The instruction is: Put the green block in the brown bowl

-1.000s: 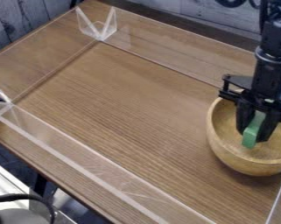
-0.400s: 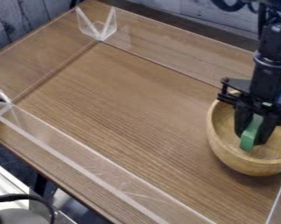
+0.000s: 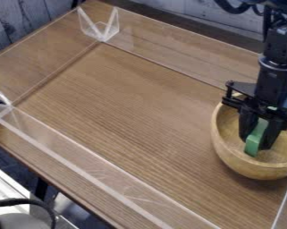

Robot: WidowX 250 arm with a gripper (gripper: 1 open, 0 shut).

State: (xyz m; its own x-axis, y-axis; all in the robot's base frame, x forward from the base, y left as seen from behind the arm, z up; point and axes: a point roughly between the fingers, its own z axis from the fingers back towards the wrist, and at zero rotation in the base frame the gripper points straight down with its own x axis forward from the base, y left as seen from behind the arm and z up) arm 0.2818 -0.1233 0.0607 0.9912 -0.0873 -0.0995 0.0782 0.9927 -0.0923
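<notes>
Slightly lower than in the earlier frames: pincer (image 3: 263, 131) hanging straight down inside the brown bowl (image 3: 229, 150), fingers pinched on the green block (image 3: 256, 139), held upright between them. Block's lower end just beneath the fingertips, low in the bowl's hollow; touching the bottom or not, hard to tell from this angle. Carrying apparently done, release still pending. Likely next: spreading the fingers, then lifting clear of the rim.

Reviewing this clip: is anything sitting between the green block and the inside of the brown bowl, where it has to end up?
Nothing visible is in the way. The gripper points down, shut on the green block, which hangs upright inside the rim of the brown bowl. The bowl shows only bare wood beneath the block; whether the block touches the bottom cannot be told.
</notes>
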